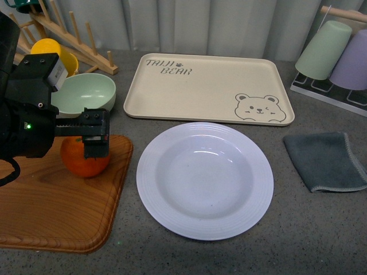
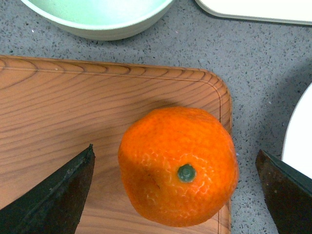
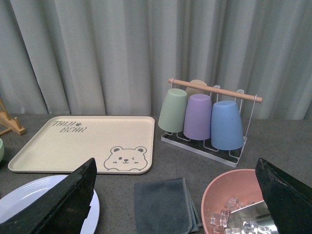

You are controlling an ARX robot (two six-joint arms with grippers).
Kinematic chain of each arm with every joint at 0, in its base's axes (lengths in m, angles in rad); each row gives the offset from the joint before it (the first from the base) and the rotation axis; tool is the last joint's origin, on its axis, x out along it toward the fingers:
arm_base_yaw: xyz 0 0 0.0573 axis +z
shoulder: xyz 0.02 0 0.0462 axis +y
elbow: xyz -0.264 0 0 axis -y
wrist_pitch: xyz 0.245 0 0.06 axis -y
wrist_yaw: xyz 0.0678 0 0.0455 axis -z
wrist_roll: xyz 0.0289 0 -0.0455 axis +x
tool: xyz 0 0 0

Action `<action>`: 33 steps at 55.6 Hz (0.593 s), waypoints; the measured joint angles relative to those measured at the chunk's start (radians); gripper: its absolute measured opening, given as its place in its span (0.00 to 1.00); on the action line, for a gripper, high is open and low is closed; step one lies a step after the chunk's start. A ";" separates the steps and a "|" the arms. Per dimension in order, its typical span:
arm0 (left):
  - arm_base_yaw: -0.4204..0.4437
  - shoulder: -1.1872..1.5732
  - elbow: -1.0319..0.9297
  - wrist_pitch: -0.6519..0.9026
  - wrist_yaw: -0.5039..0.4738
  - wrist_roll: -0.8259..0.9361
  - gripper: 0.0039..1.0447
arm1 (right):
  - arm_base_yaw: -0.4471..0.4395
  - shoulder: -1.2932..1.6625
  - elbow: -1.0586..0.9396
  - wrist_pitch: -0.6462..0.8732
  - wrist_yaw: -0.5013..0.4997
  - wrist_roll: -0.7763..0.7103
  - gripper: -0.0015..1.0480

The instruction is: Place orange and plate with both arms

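Observation:
The orange (image 1: 86,163) sits on the right end of a wooden board (image 1: 51,212). In the left wrist view the orange (image 2: 178,165) shows its green stem dot. My left gripper (image 1: 87,150) is open right above it, one finger on each side (image 2: 175,153), not touching. The white plate (image 1: 205,179) lies on the grey table in front of the bear tray; its edge shows in the left wrist view (image 2: 300,141) and the right wrist view (image 3: 19,197). My right gripper (image 3: 175,165) is open and empty, out of the front view.
A pale green bowl (image 1: 83,94) and a yellow mug (image 1: 54,51) stand behind the board. The beige bear tray (image 1: 200,86) is at the back. A grey cloth (image 1: 327,160) and cup rack (image 1: 332,54) are right. A pink bowl of ice (image 3: 234,204) is near my right gripper.

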 joint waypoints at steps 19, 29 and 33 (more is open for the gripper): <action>0.006 0.056 0.040 -0.020 0.006 -0.002 0.68 | 0.000 0.000 0.000 0.000 0.000 0.000 0.91; 0.007 0.057 0.044 -0.029 0.009 -0.004 0.63 | 0.000 0.000 0.000 0.000 0.000 0.000 0.91; 0.005 0.046 0.043 -0.037 0.011 -0.007 0.62 | 0.000 0.000 0.000 0.000 0.000 0.000 0.91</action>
